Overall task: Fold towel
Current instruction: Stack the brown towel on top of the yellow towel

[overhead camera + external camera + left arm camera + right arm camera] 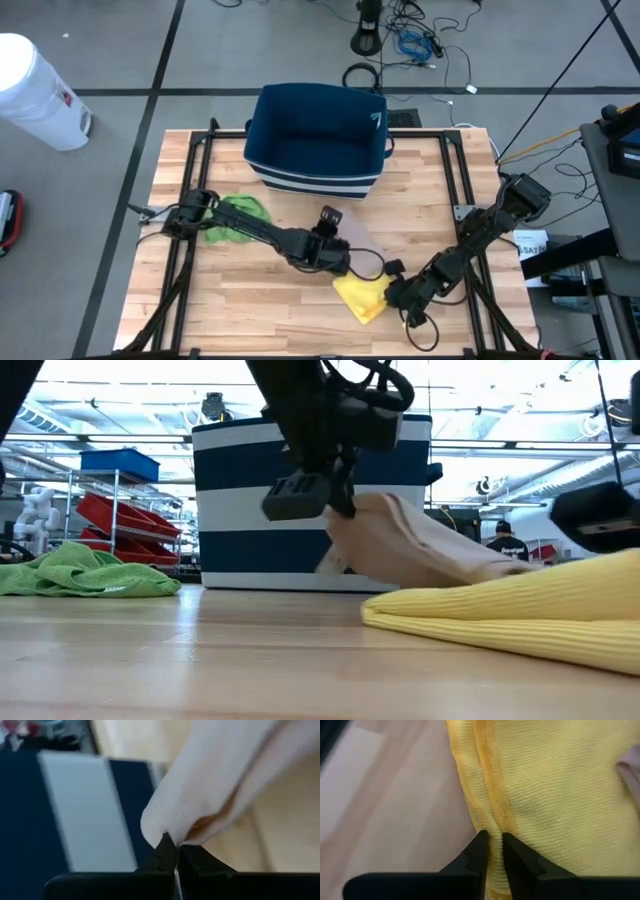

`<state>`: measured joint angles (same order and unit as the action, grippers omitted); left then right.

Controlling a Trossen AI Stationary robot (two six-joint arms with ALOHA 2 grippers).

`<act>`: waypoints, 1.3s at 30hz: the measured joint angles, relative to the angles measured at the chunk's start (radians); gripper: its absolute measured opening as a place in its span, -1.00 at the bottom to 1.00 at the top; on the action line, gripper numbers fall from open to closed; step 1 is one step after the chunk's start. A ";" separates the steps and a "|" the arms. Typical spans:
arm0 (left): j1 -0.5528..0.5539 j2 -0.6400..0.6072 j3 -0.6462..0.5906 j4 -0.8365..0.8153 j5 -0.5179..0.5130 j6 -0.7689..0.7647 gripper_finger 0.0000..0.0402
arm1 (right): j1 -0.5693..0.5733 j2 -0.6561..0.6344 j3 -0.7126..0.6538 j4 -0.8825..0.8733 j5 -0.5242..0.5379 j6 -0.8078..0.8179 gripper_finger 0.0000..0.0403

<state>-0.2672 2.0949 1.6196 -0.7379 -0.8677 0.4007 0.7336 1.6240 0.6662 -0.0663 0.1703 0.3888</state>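
Table: pale wood planks with a black frame on top.
Yellow towel: lies bunched on the near half of the table, right of centre, under the tip of the right arm.
Beige towel: just behind the yellow towel, between it and the bin; in the low view 1 corner is raised off the wood while the rest slopes down to the table.
Green towel: crumpled heap on the left side of the table, well apart from the other 2.
Bin: navy fabric with white stripes, open top, at the far middle of the table.
Left gripper: fingers fully closed, pinching the raised corner of the beige towel in front of the bin.
Right gripper: down at the yellow towel, fingers nearly together with a folded edge of the cloth pinched in the narrow gap.
White bucket: on the floor, off the table's far left corner.
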 joint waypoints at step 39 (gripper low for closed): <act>0.033 0.000 0.000 0.006 -0.082 -0.056 -1.00 | -0.221 -0.114 -0.004 0.126 0.269 -0.234 -0.13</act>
<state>-0.2340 2.0949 1.6196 -0.7315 -0.9502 0.3447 0.5122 1.5097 0.6624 0.0598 0.4395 0.1551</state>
